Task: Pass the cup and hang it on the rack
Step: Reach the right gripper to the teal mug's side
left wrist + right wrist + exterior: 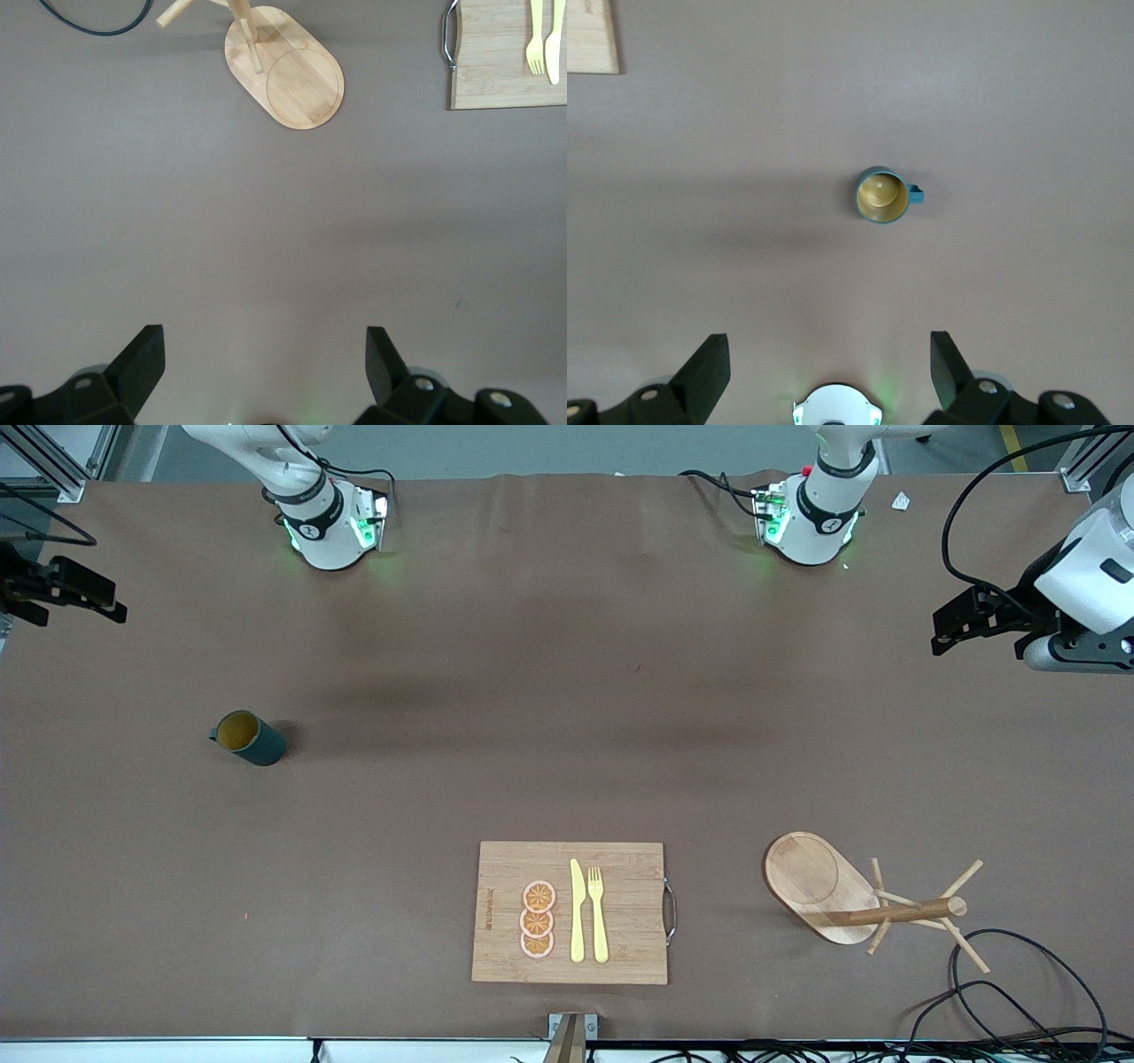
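The dark teal cup stands upright on the brown table toward the right arm's end, its tan inside showing and its small handle turned to the table's end; the right wrist view shows the cup from above. The wooden rack stands on its oval base toward the left arm's end, near the front camera; its base shows in the left wrist view as the rack. My right gripper hangs open and empty over the table's edge at its own end. My left gripper is also open and empty over the other end.
A bamboo cutting board with a metal handle lies near the front edge, carrying a yellow knife, a fork and orange slices. Black cables loop on the table beside the rack.
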